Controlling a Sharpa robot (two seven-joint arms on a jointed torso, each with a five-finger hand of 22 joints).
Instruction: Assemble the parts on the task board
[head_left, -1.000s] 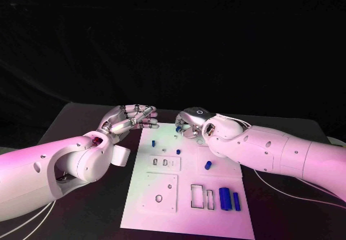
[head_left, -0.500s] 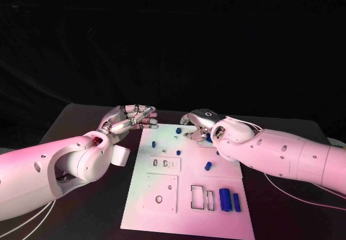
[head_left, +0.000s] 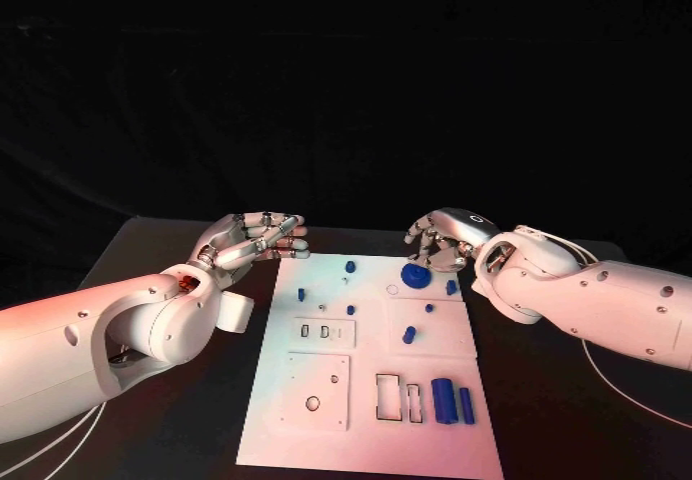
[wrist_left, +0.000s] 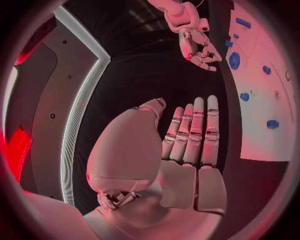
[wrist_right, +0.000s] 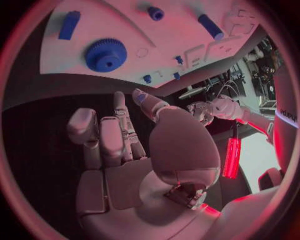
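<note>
The white task board (head_left: 368, 440) lies lengthwise in the middle of the table. A blue gear (head_left: 417, 276) lies flat near its far right corner, also seen as the gear (wrist_right: 106, 55) and the gear (wrist_left: 234, 60). Small blue pegs (head_left: 351, 266) are scattered over the far half. Two blue cylinders (head_left: 444, 400) lie side by side at the near right. My right hand (head_left: 447, 237) hovers just beyond the gear, fingers loosely bent, holding nothing (wrist_right: 125, 145). My left hand (head_left: 260, 238) hangs off the board's far left corner, fingers straight and empty (wrist_left: 187, 145).
Rectangular slots (head_left: 394, 394) and round holes (head_left: 313, 403) mark the board's near half. A small blue block (head_left: 451, 287) lies by the board's right edge near the gear. Black table (head_left: 159, 250) surrounds the board on both sides.
My right hand has drawn back to the right, off the board's far middle. The blue gear, hidden under it before, now lies uncovered. The left hand has hardly moved.
</note>
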